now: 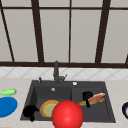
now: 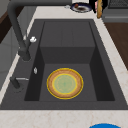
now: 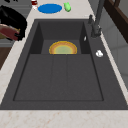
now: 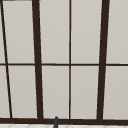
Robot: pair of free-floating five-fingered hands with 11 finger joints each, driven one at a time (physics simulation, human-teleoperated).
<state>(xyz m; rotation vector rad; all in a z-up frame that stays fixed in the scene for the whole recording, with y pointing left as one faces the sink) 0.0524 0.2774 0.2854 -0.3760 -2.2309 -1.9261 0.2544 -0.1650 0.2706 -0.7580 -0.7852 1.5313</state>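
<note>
While the right hand [image 1: 87,96] hangs above the right half of the sink [image 1: 110,117] with its fingers clenched round a sandwich-like roll [image 1: 96,98], pink filling showing, the carry step looks to be in hand; the same hand [image 3: 15,20] and roll [image 3: 8,32] sit over the counter edge in the right side view. Roll is tilted, clear of the basin floor. Any next move would call for keeping that grip firm and the roll level, my read only.

Left hand [image 1: 30,111] idle at the sink's front-left corner, fingers curled, holding nothing.

Surface: dark sink set in a pale marbled counter [image 1: 117,86], yellow-rimmed plate [image 1: 48,108] flat in the left basin, red ball [image 1: 67,115] only in front of the front view. Blue plate [image 1: 6,106] and green item [image 1: 8,92] on the counter left, dark dish [image 1: 125,110] right. Faucet [image 1: 56,72] behind; dark-framed window [image 4: 70,62] above.
</note>
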